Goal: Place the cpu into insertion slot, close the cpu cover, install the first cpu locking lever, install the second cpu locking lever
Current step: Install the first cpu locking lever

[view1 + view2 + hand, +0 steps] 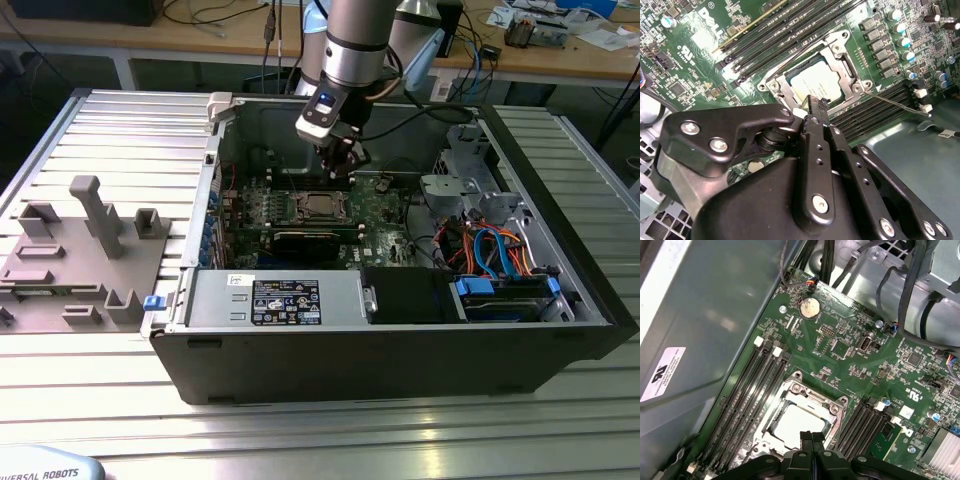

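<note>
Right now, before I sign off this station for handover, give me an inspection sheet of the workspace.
Surface: slotted metal table bearing an open computer case.
Job's things: cpu lies in the window of the cpu cover, which lies flat over it; a thin lever juts past the cover's corner.
Clutter: grey fixture tray on the exterior view's left of the case.
Gripper: gripper shut, tips by the cover's edge.
Cables: orange and blue cables inside the case.
Surroundings: wooden bench behind the table.
</note>
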{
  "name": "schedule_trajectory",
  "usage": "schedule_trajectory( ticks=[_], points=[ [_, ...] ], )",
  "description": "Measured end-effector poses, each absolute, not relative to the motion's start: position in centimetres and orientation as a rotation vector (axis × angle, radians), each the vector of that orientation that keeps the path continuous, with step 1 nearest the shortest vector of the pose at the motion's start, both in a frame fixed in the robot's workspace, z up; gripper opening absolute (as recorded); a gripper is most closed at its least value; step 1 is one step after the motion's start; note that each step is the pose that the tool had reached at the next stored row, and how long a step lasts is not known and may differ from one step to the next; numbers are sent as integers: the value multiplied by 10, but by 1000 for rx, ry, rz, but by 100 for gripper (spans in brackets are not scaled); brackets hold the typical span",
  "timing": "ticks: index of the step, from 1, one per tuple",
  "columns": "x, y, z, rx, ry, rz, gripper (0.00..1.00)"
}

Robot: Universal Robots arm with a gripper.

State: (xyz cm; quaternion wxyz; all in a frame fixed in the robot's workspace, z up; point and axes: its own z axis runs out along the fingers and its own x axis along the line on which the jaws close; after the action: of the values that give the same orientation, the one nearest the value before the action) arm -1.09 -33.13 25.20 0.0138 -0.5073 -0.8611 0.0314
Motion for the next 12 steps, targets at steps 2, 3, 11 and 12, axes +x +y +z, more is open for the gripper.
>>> schedule_trajectory(
  ticks=[2, 3, 11, 12],
  points=[
    [-11, -331, 252, -1571, -2687, 98, 11],
    [-11, -331, 252, -1569, -2688, 98, 11],
    [-11, -331, 252, -1545, -2703, 99, 11],
    [-11, -331, 252, -1541, -2705, 99, 11]
  ],
)
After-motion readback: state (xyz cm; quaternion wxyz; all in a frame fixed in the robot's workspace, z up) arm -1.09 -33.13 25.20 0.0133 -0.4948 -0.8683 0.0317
